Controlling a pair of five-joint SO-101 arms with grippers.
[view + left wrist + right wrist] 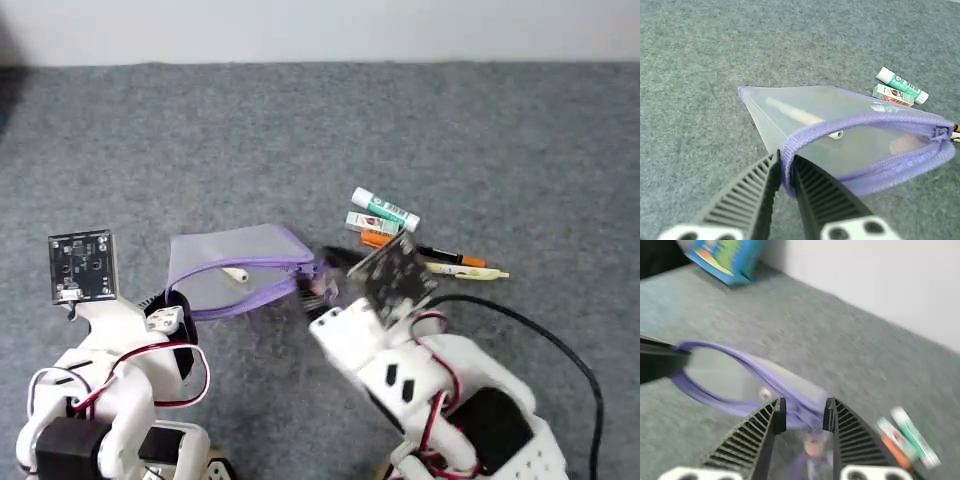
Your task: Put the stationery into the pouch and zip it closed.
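L end effector [785, 162] pinched pouch [830, 110] rim; R end effector [802, 412], narrowly open astride zip, needed lifting clear w/o snagging.

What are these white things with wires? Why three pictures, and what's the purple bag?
They are two small robot arms at a grey table. One picture looks down from above; the other two come from cameras on each arm's wrist, showing its black pincers close up. The left gripper pinches the rim of a see-through purple pouch. The right gripper is open, with the pouch's other end between its fingers. A pale stick lies inside the pouch. A glue stick, a small box, an orange marker and a yellow pen lie beside it.
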